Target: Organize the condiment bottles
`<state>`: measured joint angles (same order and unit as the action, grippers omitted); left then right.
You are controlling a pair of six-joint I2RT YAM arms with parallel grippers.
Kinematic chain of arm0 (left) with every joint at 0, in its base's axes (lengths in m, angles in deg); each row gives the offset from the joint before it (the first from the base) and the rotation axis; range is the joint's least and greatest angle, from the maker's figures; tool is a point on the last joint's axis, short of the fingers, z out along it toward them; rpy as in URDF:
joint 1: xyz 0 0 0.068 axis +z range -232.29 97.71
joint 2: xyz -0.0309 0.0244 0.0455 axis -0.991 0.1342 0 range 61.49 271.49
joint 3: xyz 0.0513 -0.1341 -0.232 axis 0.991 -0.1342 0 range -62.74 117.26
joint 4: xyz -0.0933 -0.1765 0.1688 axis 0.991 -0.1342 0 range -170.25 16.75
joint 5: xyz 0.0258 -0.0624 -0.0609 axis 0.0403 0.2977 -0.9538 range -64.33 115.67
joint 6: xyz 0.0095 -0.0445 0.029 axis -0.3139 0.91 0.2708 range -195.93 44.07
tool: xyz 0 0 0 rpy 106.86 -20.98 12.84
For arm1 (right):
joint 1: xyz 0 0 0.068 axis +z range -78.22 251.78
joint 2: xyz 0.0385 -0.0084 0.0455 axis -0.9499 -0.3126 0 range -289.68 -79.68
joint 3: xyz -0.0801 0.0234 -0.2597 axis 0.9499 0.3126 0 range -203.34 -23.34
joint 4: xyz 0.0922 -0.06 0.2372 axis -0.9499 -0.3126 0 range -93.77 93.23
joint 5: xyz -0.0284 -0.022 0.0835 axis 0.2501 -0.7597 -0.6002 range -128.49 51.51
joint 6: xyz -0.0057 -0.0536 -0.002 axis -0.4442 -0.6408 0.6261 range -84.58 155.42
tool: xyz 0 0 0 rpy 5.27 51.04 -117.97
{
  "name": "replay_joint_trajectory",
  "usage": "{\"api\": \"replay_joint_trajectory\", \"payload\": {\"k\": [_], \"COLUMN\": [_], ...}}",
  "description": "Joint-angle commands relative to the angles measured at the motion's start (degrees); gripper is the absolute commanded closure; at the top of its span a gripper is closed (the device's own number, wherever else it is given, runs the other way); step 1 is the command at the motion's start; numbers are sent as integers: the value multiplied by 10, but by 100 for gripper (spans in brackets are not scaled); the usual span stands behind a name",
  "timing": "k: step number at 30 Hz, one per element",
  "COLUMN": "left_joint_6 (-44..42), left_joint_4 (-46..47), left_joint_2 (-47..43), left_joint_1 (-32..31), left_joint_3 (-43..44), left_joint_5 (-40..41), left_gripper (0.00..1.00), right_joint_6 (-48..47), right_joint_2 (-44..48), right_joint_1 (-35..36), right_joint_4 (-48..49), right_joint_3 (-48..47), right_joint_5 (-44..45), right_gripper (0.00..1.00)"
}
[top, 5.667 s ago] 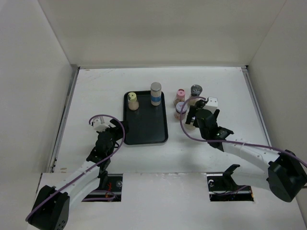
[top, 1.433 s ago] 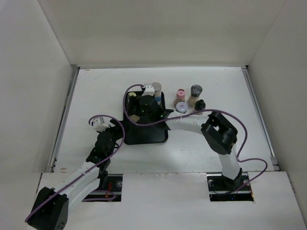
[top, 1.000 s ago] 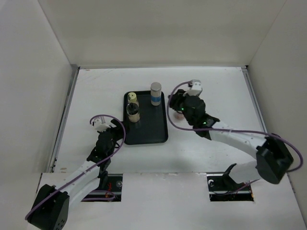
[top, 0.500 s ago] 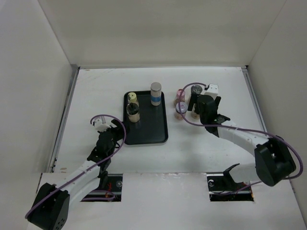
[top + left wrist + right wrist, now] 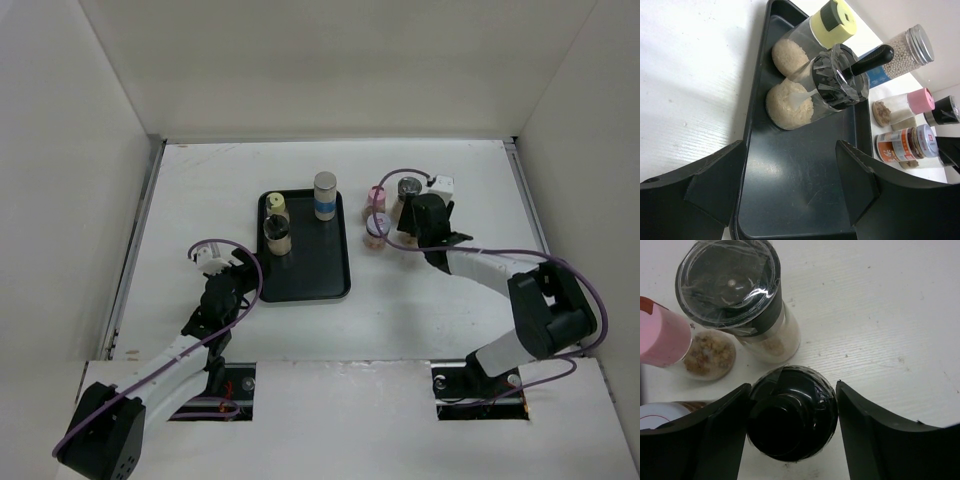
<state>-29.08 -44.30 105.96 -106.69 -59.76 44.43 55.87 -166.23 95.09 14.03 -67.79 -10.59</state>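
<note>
Three condiment bottles stand at the far end of the black tray (image 5: pixel 310 275): a yellow-capped jar (image 5: pixel 276 205), a black-topped grinder (image 5: pixel 277 233) and a silver-capped bottle (image 5: pixel 325 193). Right of the tray stand a pink-capped jar (image 5: pixel 377 195), a dark-capped grinder (image 5: pixel 408 187) and a white-purple-capped jar (image 5: pixel 376 227). My right gripper (image 5: pixel 792 415) is shut on a black-capped bottle (image 5: pixel 790 410), one finger against each side; in the top view the wrist hides that bottle. My left gripper (image 5: pixel 790 165) hovers open at the tray's left edge, with nothing between its fingers.
The left wrist view shows the tray's raised left rim (image 5: pixel 752 100) and bare tray floor in front of the two jars. White walls close in the table at the back and both sides. The right arm's purple cable (image 5: pixel 500 255) loops over the table.
The right gripper left the black-topped grinder on the tray, swung back to the bottles on the right and closed round the black-capped bottle. The left arm has stayed still.
</note>
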Motion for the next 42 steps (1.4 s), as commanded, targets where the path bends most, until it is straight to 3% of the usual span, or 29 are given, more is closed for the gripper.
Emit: {"api": "replay_joint_trajectory", "payload": {"k": [1,8,12,18,27,37,42], "left_joint_6": [-5,-7,-7,-6,-4,-5,-5], "left_joint_4": [32,35,36,33,32,35,36], "left_joint_2": [4,10,2,-4,-12,-5,0], "left_joint_1": [3,0,0,4,10,6,5], "left_joint_3": [-13,-11,-14,-16,-18,-18,-16], "left_joint_5": [-6,-4,-4,-8,-12,-12,-10], "left_gripper": [29,29,29,29,29,29,28], "right_joint_6": [8,-5,-5,-1,-1,5,15], "right_joint_2": [39,213,234,79,-172,-272,-303], "right_joint_1": [0,71,147,233,281,295,302], "right_joint_4": [33,-11,-11,61,77,73,70], "right_joint_3": [1,15,-21,-115,-288,-348,-375], "right_joint_5": [10,81,69,36,4,7,7], "right_gripper": [45,48,48,48,48,46,32]}}
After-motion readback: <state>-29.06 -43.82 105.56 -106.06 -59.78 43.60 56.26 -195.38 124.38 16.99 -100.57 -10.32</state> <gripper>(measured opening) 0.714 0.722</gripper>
